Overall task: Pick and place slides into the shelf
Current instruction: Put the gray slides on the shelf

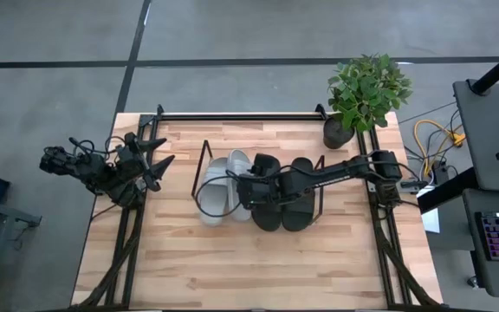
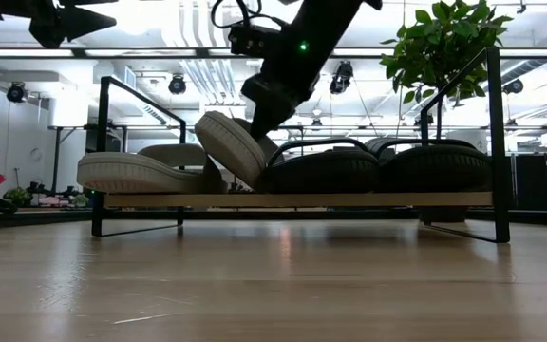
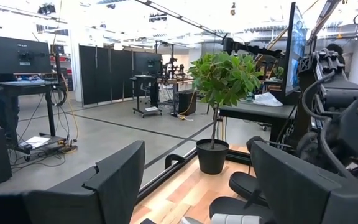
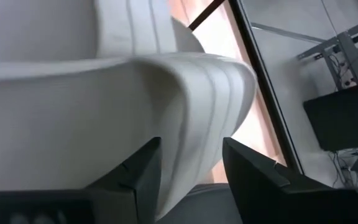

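The shelf point(image 2: 397, 199), a low wood board in black wire end frames, stands mid-table. On it lie two black slides point(image 1: 267, 201) point(image 1: 301, 196) at the right and a grey slide point(image 1: 217, 198) flat at the left. A second grey slide point(image 2: 226, 144) stands tilted between them, with my right gripper point(image 1: 248, 189) closing on it. My left gripper point(image 1: 165, 152) waits open above the table's left edge, with nothing between its fingers. My right gripper is closing to pinch the tilted grey slide between its two fingers, on a rounded ribbed edge point(image 4: 194, 149). The fingers come slanting down from the table's right side. The slide's lower end point(image 2: 253, 182) rests on the shelf board beside a black slide, and its other end point(image 2: 207, 123) is raised.
A potted plant point(image 1: 366, 91) stands at the table's far right corner. A larger black rail frame point(image 1: 232, 114) runs along the far edge and down both sides. Bare wood lies between the shelf and the table's near edge.
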Controlling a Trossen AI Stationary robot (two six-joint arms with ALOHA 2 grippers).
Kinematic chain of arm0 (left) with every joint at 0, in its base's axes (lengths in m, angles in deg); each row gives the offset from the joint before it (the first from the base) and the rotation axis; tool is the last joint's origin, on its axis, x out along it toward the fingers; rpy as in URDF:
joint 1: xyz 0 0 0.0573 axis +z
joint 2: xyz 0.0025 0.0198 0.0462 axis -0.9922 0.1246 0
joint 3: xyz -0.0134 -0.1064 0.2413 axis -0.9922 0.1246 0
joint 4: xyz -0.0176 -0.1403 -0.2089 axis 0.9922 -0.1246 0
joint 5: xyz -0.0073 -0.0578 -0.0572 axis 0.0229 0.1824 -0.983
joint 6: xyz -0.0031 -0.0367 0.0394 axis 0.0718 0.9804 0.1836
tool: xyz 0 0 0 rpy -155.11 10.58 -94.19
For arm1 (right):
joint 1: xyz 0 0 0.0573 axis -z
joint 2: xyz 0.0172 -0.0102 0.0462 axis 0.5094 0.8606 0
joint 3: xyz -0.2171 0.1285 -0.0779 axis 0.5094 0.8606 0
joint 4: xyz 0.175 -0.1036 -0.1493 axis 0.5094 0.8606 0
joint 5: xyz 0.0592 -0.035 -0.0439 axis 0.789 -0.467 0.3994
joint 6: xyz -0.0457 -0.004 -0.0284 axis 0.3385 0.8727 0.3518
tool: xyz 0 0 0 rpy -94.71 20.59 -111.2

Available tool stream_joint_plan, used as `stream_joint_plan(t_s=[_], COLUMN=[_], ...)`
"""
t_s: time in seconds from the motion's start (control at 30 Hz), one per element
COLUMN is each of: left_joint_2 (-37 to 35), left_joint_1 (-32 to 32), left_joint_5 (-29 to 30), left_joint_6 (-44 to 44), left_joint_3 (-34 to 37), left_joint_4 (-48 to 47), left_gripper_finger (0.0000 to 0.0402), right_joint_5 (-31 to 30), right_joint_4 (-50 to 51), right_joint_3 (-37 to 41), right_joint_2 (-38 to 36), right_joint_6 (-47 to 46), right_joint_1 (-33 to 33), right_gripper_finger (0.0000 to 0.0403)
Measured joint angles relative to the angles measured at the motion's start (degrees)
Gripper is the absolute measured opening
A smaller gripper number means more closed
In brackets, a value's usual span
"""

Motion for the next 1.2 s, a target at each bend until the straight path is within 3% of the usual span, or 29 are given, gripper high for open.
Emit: stream_joint_plan(t_s=[0.17,0.4,0.67,1.0,1.2], left_joint_2=[0.0,0.0,0.0,0.0,0.0], left_joint_1=[0.0,0.0,0.0,0.0,0.0], left_joint_5=[0.0,0.0,0.0,0.0,0.0], left_joint_6=[0.0,0.0,0.0,0.0,0.0], left_joint_3=[0.0,0.0,0.0,0.0,0.0], left_joint_4=[0.0,0.0,0.0,-0.1,-0.1], left_gripper_finger=[0.0279,0.0279,0.0279,0.0279,0.0279], right_joint_5=[0.0,0.0,-1.0,-7.6,-13.3], right_joint_4=[-0.3,-0.4,-2.1,-2.4,3.1], right_joint_3=[0.0,0.0,-0.1,-4.4,-7.7], right_joint_2=[0.0,0.0,0.0,0.0,0.0], right_joint_6=[-0.8,-2.6,-3.5,-4.9,-11.5], right_joint_1=[0.4,0.3,0.2,-1.8,-3.6], right_gripper_finger=[0.0125,0.0021,0.0011,0.0009,0.0009])
